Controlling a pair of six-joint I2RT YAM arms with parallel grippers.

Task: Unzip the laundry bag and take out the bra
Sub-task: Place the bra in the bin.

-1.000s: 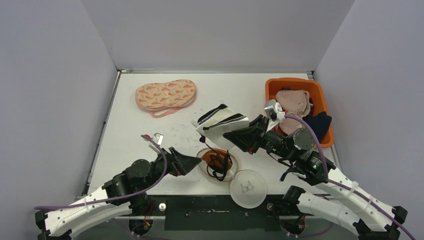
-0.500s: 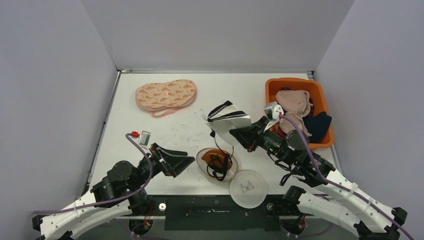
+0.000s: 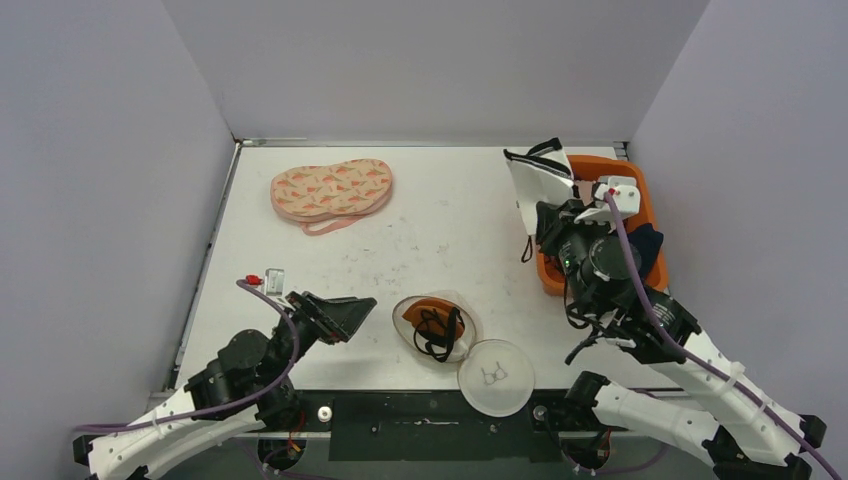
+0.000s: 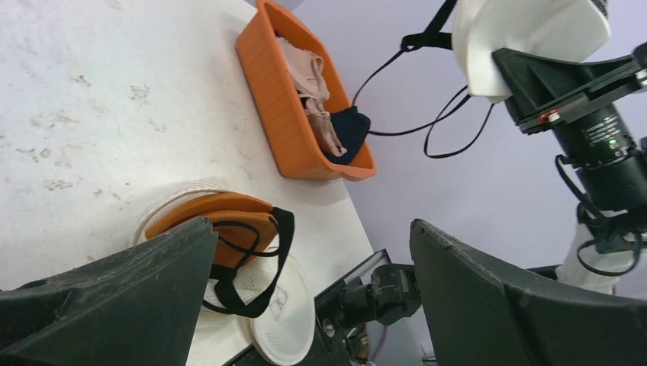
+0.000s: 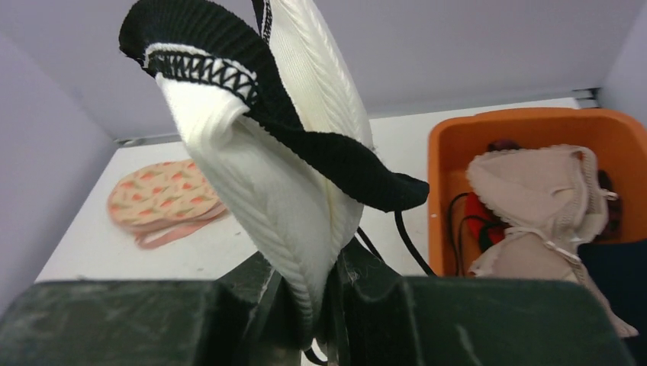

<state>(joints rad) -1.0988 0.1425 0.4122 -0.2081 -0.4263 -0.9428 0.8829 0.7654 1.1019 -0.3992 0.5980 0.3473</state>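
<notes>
I count one white-and-black bra [image 3: 530, 180], pinched in my right gripper [image 3: 547, 215], aloft beside one orange bin [image 3: 640, 195]. Left gripper [image 3: 350, 318] spread wide, empty, near one opened laundry bag [image 3: 435, 322].

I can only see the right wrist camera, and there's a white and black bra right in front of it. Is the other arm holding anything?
Observer: No. The left gripper is open and empty, high over the table.
Operator: Where's the laundry bag? I see my white and black bra and an orange basket.
Observer: The laundry bag lies open near the table's front edge, between the two arms.
Operator: Is it empty now?
Observer: No. An orange piece with black straps sits in it.
</notes>
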